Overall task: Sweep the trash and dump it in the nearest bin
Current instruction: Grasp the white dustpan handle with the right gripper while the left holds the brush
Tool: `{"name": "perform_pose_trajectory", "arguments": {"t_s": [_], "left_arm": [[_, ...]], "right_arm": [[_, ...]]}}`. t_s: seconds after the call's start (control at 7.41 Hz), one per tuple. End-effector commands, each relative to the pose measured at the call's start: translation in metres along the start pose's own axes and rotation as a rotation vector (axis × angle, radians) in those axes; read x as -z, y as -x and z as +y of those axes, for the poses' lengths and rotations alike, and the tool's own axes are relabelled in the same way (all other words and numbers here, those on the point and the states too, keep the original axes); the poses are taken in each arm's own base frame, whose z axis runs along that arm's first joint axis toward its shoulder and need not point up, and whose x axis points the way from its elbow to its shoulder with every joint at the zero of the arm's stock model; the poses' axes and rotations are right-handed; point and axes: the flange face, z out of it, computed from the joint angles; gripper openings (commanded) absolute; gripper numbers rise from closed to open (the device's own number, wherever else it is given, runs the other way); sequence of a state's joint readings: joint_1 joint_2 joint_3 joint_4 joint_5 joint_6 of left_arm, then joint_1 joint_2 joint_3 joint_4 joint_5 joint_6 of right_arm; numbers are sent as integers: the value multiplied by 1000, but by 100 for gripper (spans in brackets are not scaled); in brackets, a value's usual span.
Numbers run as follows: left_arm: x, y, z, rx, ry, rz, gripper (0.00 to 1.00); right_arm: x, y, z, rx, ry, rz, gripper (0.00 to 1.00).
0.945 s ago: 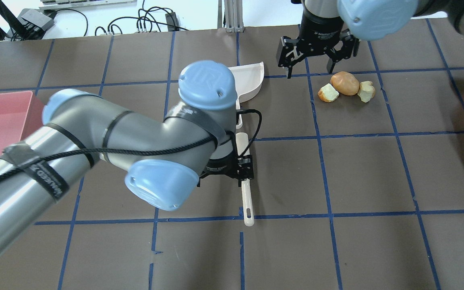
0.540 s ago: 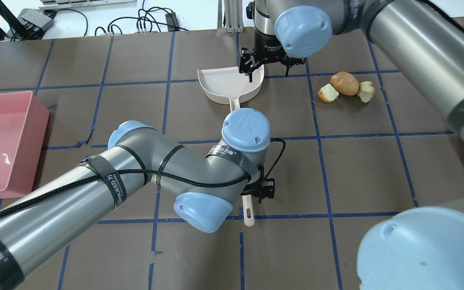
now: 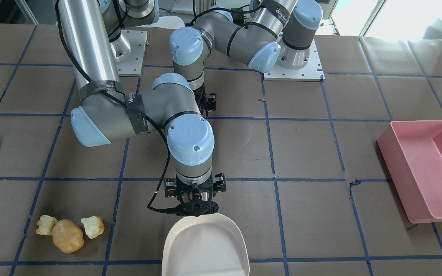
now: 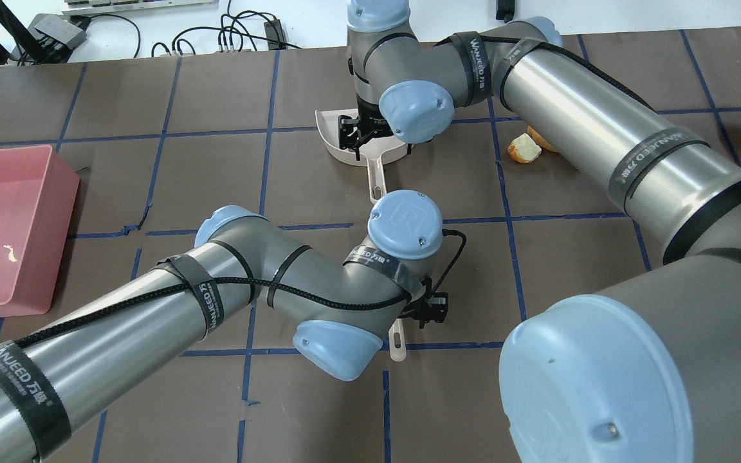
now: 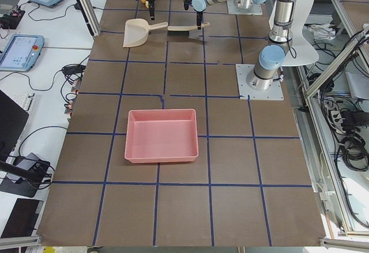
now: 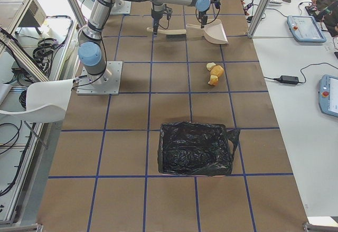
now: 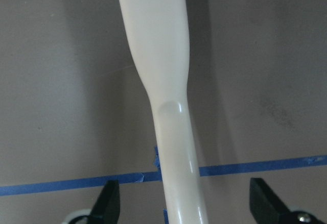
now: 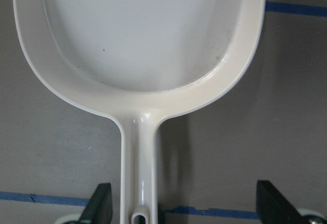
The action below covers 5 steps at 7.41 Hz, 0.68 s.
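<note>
Brown paper counter [image 5: 86,218], squared off in blue tape, and all around it a working lab. There are white desks with teach pendants [image 5: 20,51] and loose cables along one long side, and aluminium frame posts at the edges. Two bins sit on the surface: a pink bin [image 3: 422,168] flat and open-topped at the robot's left end, and a black-bagged bin [image 6: 195,148] towards the right end.

Now to the middle. The cream dustpan [image 3: 205,245] lies flat on the side of the counter away from the robot's bases. Its mouth faces away from them and its handle points back. Right over that handle is the right pincer [image 8: 184,203], fingers spread wide, one on each side. The handle sits closer to one finger, but a gap shows on both sides, so nothing is pinched.

Nearer the robot, in line with the dustpan handle, lies the cream sweeping tool [image 7: 161,71], its long handle crossing a blue tape line. The left pincer [image 4: 427,310] stands above it. The wrist view shows it spread too, fingertips clear of the handle on either side.

And the trash: a brown potato-like lump [image 3: 66,235] with two pale chunks [image 3: 92,226], one touching it and one just beside it. The pile lies on the counter to the robot's right of the dustpan, near it but apart. In the overhead view the right forearm covers part of the pile.
</note>
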<state>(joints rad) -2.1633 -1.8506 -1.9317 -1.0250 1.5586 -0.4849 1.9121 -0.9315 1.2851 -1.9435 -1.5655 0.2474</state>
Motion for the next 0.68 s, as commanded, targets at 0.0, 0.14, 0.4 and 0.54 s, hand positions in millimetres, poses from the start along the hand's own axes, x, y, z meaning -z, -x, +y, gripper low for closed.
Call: {"name": "perform_pose_trajectory", "arguments": {"t_s": [0.0, 0.14, 0.4, 0.54], "left_arm": [[-3, 0, -1, 3, 4, -2, 82], [-4, 0, -1, 3, 6, -3, 76], [-6, 0, 0, 3, 11, -6, 62], [-7, 0, 1, 2, 14, -7, 50]], "right_arm": [[-24, 7, 4, 1, 7, -1, 99], [-31, 6, 7, 0, 6, -1, 97], [-33, 6, 8, -8, 12, -1, 94], [-34, 8, 10, -16, 24, -23, 83]]}}
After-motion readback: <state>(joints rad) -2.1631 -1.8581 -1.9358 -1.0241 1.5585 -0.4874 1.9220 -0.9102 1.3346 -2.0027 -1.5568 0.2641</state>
